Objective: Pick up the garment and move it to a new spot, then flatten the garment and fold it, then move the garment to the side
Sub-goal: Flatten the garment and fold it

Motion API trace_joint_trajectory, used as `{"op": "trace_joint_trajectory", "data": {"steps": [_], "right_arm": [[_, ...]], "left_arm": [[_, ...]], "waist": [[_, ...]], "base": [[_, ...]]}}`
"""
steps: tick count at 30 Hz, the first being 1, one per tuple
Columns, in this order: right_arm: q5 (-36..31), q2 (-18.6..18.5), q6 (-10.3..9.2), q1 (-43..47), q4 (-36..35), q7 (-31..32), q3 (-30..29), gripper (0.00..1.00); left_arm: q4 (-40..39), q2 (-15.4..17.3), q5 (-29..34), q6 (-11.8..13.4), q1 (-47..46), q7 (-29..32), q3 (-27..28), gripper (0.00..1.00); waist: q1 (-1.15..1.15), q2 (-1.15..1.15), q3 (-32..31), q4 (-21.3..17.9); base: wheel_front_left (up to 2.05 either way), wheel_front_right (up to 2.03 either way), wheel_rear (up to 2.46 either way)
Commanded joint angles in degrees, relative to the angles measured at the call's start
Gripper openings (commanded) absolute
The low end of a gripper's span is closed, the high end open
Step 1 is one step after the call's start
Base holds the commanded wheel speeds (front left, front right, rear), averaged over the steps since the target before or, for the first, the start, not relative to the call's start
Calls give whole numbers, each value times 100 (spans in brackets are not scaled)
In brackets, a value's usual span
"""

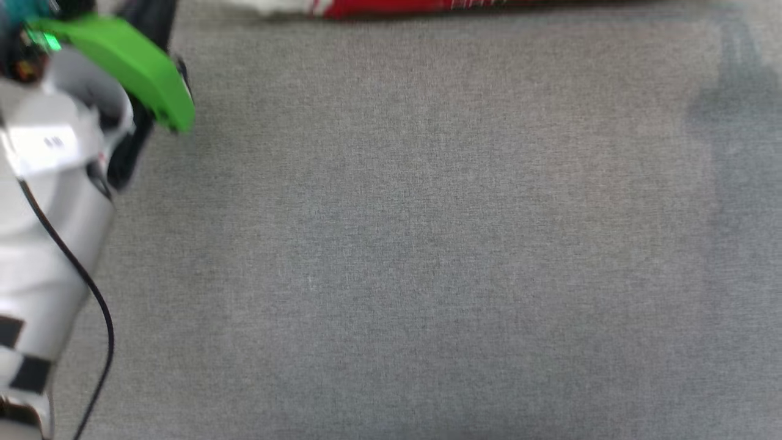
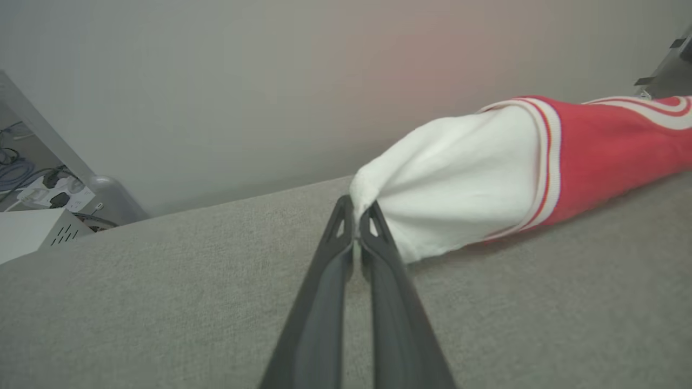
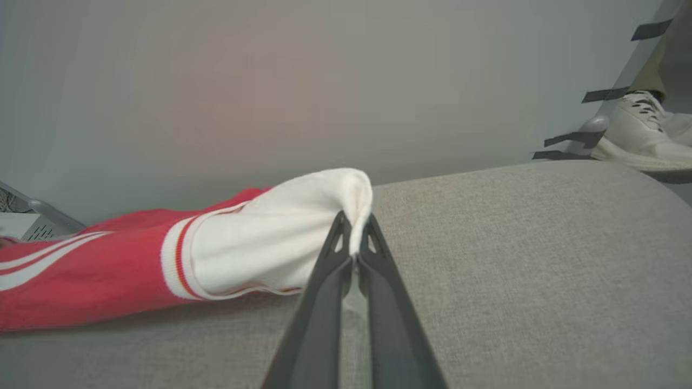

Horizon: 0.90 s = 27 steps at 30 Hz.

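The left end effector (image 2: 357,215) is pinched tight on the tip of one white sleeve of the garment (image 2: 594,143). The right end effector (image 3: 354,226) is clamped the same way on the other sleeve. The garment is stretched between them, its long axis running left to right along the far edge of the grey tabletop (image 1: 427,244). Beyond it stands a person's white shoe (image 3: 638,129).

Blurred garment (image 1: 397,7), mostly past top edge
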Motion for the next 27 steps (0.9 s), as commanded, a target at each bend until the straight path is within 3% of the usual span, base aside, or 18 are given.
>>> {"op": "trace_joint_trajectory", "data": {"steps": [1, 11, 27], "right_arm": [[162, -69, -5, 307, -115, 68, 53, 0], [1255, -550, -5, 2810, -1096, 746, 516, 0], [1740, -1018, -5, 4838, -1797, 1375, 445, 0]], "left_arm": [[-32, 4, -84, -18, 324, -7, -35, 0], [-286, 169, -570, 105, 2481, 127, -293, 0], [-902, 457, -1069, 369, 4147, 442, -455, 0]], "waist": [[0, 0, -329, 34], [0, 0, -1233, 50], [0, 0, -2387, 103]], "base": [[0, 0, 0], [0, 0, 0], [0, 0, 0]]}}
